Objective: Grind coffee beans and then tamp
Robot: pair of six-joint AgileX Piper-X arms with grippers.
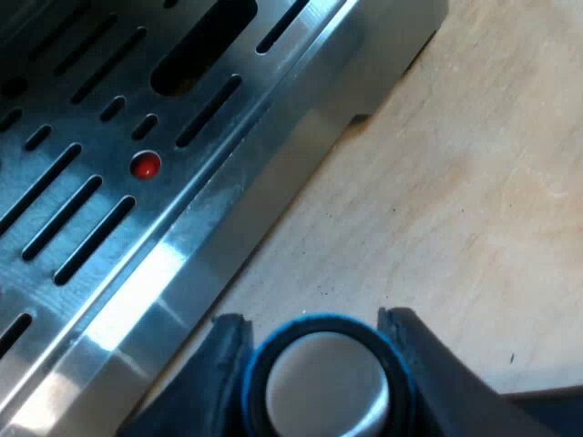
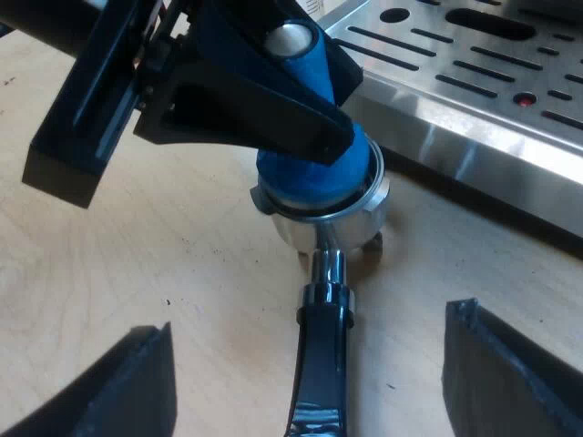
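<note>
The left claw (image 1: 314,323) is pinching the tamper (image 1: 323,387), its two black fingers (image 1: 209,373) pressing on opposite sides of the blue body just under the round metal top. The right wrist view is showing this claw pushing the tamper's wide blue foot down inside the rim of the holder (image 2: 310,232).

The right claw (image 2: 308,323) is spread wide, one finger hanging on each side of the handle (image 2: 319,364) and well apart from it. It is gripping nothing. Whether its tips are touching the bench (image 1: 437,182) cannot be told.

The holder is standing on the bench just beside the lower edge of the espresso machine (image 1: 273,173), with its handle pointing away from the machine. The tamper is hiding whatever is lying in the holder's cup, and the handle's outer end is running out of view. In the left wrist view the claw's fingers are covering the tamper's lower part.

The holder's cup is bright, rounded metal, and the handle is dark and glossy beyond a chrome neck. The machine's tray (image 1: 182,264) is brushed steel cut with long dark slots, with a small red dot (image 1: 145,166) among them. The bench is pale wood with a faint grain.
</note>
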